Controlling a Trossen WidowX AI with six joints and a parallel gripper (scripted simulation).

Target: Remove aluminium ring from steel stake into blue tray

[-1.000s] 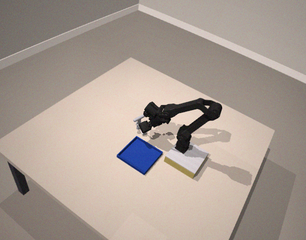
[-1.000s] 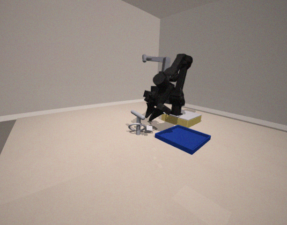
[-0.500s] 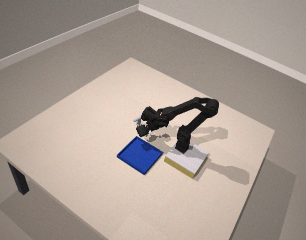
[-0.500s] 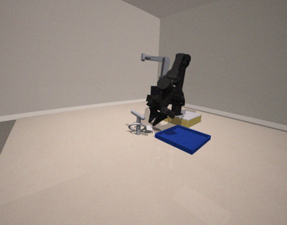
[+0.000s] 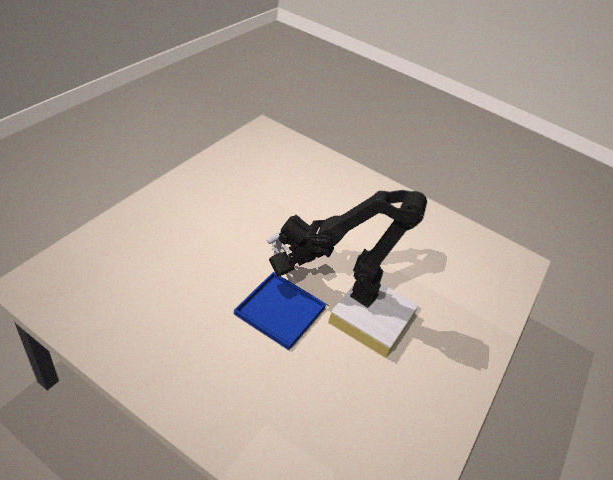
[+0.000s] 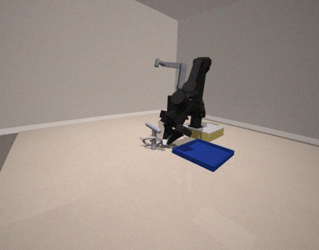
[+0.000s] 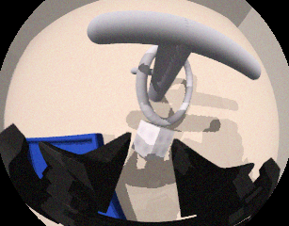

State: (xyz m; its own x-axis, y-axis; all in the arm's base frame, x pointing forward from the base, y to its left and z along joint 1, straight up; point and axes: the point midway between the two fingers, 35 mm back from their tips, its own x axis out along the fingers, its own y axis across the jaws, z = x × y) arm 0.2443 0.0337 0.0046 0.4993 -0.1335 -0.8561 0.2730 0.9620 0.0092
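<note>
The ring point(image 6: 144, 141) point(image 7: 141, 89) surrounds the post of the steel stake point(image 6: 154, 133) point(image 7: 168, 71), below its cross-bar point(image 5: 273, 238) point(image 6: 153, 127) point(image 7: 135, 28), and looks tilted. A pale block-like tab point(image 6: 164, 141) point(image 7: 153, 138) sits on the ring's near side in the wrist view. My gripper point(image 6: 166, 141) point(image 7: 152, 139) is partly open and holds nothing. Its fingertips are at the tab, one to each side in the wrist view; contact cannot be told. The blue tray point(image 5: 262, 329) point(image 6: 193, 161) point(image 7: 64, 138) is empty and lies beside the stake. In the top view my arm hides the ring.
My arm's base stands on a yellow block with a white top point(image 5: 358, 332) point(image 6: 216, 133), close to the tray. A grey bent post point(image 6: 182, 75) rises behind the arm in the exterior view. A small nub point(image 7: 134, 71) shows at the ring's left side.
</note>
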